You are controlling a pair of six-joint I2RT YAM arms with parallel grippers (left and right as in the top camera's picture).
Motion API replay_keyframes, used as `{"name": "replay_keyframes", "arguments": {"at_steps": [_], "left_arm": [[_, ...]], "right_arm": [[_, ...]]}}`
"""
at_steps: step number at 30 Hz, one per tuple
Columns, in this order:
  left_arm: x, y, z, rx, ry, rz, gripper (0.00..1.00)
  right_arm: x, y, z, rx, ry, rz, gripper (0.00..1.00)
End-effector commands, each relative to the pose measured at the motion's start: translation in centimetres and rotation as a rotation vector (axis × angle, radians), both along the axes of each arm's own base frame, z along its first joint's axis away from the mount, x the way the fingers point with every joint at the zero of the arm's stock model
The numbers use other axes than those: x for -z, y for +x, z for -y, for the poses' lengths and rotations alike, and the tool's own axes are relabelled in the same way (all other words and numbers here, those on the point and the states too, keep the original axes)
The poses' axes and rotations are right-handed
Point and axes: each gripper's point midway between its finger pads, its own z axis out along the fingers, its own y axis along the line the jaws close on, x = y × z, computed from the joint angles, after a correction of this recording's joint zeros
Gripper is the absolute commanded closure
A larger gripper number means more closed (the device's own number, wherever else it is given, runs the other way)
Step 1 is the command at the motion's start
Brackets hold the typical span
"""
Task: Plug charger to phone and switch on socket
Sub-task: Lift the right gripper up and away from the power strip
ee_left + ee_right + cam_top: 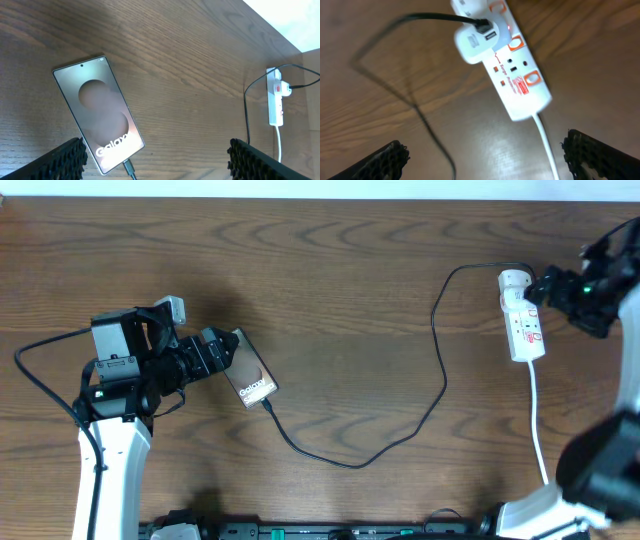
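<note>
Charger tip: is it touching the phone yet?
Touching. The left wrist view shows the tip of the charger seated in the bottom edge of the phone, with no gap between them.

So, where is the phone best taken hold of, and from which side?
Probably across its two long edges near the middle, coming from above. The phone lies flat on the table, so only the thin sides offer purchase; the charger is plugged into one short end, so keep off that end.
</note>
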Motion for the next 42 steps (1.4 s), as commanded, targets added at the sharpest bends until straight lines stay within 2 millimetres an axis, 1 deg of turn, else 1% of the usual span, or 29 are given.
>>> {"name": "replay_keyframes", "arguments": {"at_steps": [1,4,6,8,14,42], "left_arm": [[0.0,-0.1,-0.1,0.007,0.015,0.007,0.11],[0.0,-0.1,-0.1,0.007,0.015,0.007,0.11],[0.0,-0.1,-0.1,0.007,0.015,0.007,0.11],[0.0,-0.1,-0.1,0.007,0.015,0.007,0.11],[0.0,-0.1,-0.1,0.007,0.015,0.007,0.11],[0.0,-0.1,-0.1,0.008,0.015,0.005,0.11]], "right_arm": [[-4.8,-1.7,0.1,0.030,-0.076,0.081,0.01],[-7.5,-3.0,-0.4,0.031,-0.099,0.139,0.01],[-9.7,-4.1,-0.9,0.032,-0.118,0.191,0.01],[-10.1,-4.4,-1.0,0.032,-0.119,0.196,0.01],[-9.3,-5.0,-1.2,0.031,-0.105,0.157,0.01],[-9.3,-5.0,-1.2,0.031,-0.105,0.157,0.01]]}}
